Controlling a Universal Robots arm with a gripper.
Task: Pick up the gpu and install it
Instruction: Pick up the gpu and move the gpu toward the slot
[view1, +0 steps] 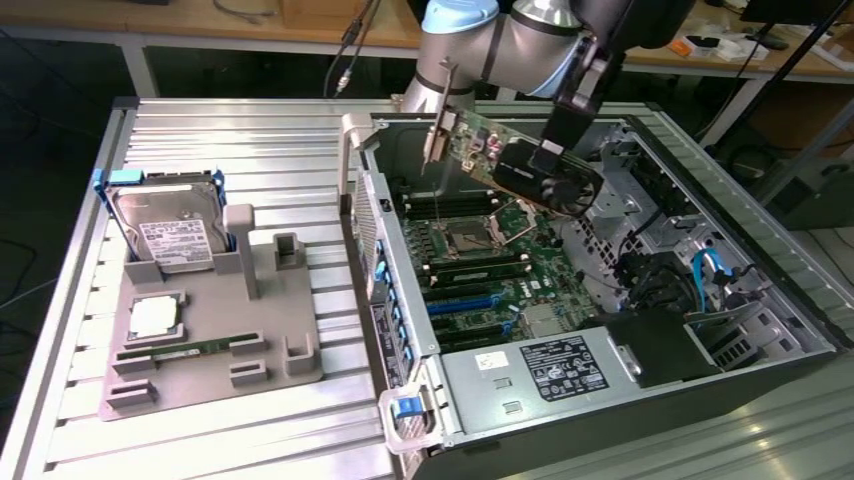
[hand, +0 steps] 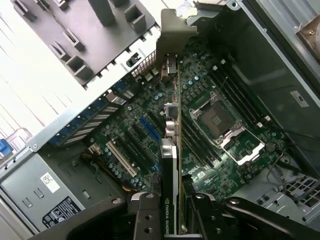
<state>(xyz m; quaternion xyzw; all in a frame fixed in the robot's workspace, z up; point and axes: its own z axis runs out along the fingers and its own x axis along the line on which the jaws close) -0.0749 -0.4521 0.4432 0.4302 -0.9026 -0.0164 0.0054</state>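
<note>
The gripper (view1: 545, 158), jaws part-closed on the gpu (view1: 487, 148), holds the card edge-down above the motherboard (view1: 467, 270) inside the open computer case (view1: 363, 200), bracket toward the case's slotted wall. A tilted descent could miss the slot and strike neighbouring components.

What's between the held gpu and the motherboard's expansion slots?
Nothing visible. The gripper holds the gpu in the air over the open computer case. The space down to the expansion slots on the motherboard looks clear.
</note>
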